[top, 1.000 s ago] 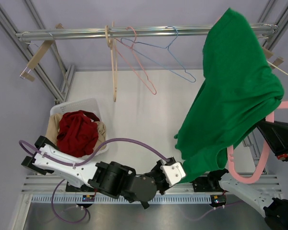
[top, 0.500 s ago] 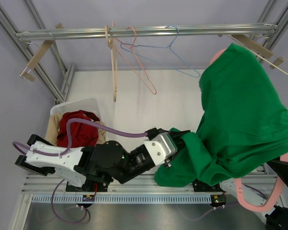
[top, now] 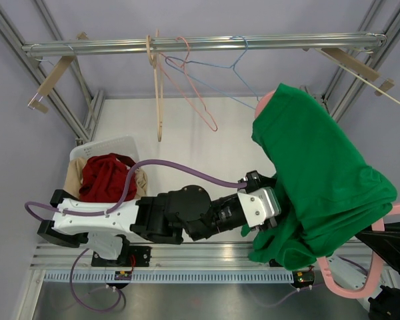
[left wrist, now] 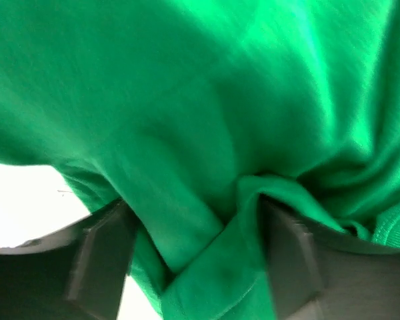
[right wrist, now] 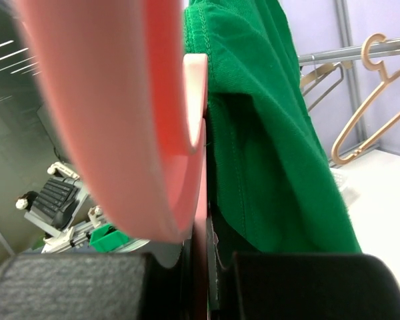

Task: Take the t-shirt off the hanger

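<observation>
Now close deep on the fold, then draw the shirt off

Look first at the left hand: spread wide, with a fold of the green t-shirt lying loose between its fingers, not pinched. Count nothing as held there. Find the t-shirt hanging in the air over the right side of the bench, draped on the pink hanger, lower edge bunched right against the left hand. Trust the right hand as the anchor: clamped tight on the hanger's pink bar, green cloth hanging just beside.

Treat the step, judging by this, as a grip before a pull. Push the open left hand a little deeper into the fold before closing, to catch a thick bunch rather than one thin layer. Close fully, then pull down and leftward, away from the hanger, in one steady draw. Hold the right hand firm and tip the hanger's far shoulder downward to let the neck opening slide off instead of snagging. Watch the cloth near the right hand; cannot tell from these views whether wrapped round the hanger end or free. Avoid jerking: likely to stretch the knit or twist the hanger out of grip.
</observation>
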{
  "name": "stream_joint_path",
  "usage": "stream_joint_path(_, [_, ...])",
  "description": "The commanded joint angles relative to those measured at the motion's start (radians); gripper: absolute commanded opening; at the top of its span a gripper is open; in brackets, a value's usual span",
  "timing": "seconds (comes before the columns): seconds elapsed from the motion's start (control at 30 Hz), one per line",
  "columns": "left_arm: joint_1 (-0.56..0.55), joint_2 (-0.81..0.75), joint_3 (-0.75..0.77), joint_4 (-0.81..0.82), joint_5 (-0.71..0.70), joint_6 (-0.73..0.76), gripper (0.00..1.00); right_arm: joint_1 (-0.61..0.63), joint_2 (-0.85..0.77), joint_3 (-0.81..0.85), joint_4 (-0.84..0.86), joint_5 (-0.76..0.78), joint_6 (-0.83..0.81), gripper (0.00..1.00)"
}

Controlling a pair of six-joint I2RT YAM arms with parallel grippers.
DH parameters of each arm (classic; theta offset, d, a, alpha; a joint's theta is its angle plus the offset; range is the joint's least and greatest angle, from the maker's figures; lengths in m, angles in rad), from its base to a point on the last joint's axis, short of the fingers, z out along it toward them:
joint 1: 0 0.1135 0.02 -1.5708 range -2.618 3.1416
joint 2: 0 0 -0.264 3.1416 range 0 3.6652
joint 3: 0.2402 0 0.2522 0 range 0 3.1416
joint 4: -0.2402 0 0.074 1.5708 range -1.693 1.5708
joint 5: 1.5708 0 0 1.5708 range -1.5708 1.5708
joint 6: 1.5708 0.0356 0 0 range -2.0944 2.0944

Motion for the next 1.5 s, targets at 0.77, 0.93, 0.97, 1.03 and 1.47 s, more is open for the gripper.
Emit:
stream_joint_path(0.77, [-0.076, -0.3, 0.508, -0.044, -0.796, 0.66, 0.0, -0.001, -0.198, -0.545, -0.087, 0.021, -0.05, 0.0])
stream_joint_path(0.93, [-0.074, -0.412, 0.361, 0.303, -0.921, 0.901, 0.0, -0.001, -0.218, -0.564, -0.158, 0.117, -0.09, 0.0])
stream_joint_path(0.97, [-0.074, -0.458, 0.303, 0.422, -0.928, 0.974, 0.0, -0.001, -0.221, -0.564, -0.158, 0.134, -0.094, 0.0])
stream_joint_path(1.03, [-0.074, -0.504, 0.247, 0.514, -0.944, 1.025, 0.0, -0.001, -0.227, -0.565, -0.15, 0.139, -0.107, 0.0])
stream_joint_path(1.47, [-0.074, -0.854, -0.52, 1.245, -0.996, 1.411, 0.0, -0.001, -0.132, -0.608, -0.066, 0.191, -0.149, 0.0])
